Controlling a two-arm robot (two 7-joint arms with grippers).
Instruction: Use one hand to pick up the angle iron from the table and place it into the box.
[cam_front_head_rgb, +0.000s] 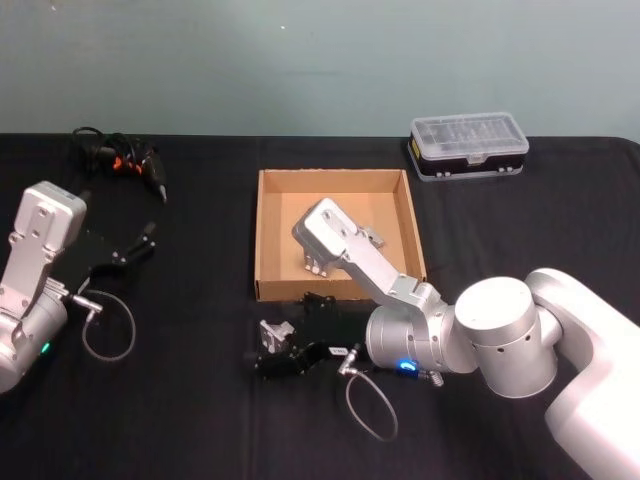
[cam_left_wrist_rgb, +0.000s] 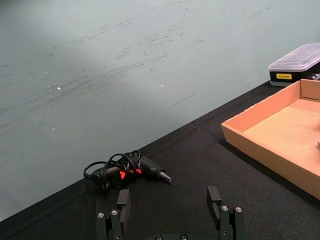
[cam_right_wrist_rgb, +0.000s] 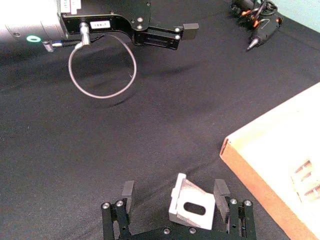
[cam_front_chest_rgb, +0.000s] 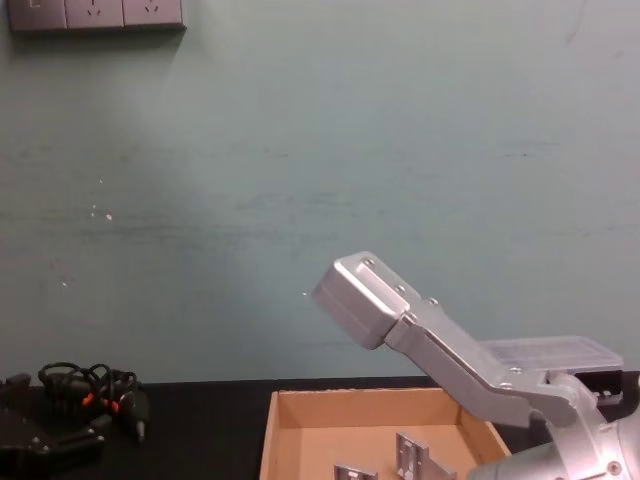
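An angle iron (cam_right_wrist_rgb: 192, 207), a small silver bracket with a slot, lies on the black table (cam_right_wrist_rgb: 100, 150) just in front of the box's near left corner (cam_front_head_rgb: 275, 330). My right gripper (cam_right_wrist_rgb: 174, 192) is open and low over the table, one finger on each side of the iron (cam_front_head_rgb: 268, 346). The far finger stands close to the iron and the other leaves a gap. The tan cardboard box (cam_front_head_rgb: 270, 235) sits mid-table with two other angle irons (cam_front_head_rgb: 372, 238) inside. My left gripper (cam_front_head_rgb: 135, 248) rests open at the left, holding nothing (cam_left_wrist_rgb: 169, 200).
A black tool with a black cord (cam_front_head_rgb: 125, 160) lies at the back left. A black case with a clear lid (cam_front_head_rgb: 468, 145) stands at the back right. My right wrist camera's mount crosses above the box's front wall.
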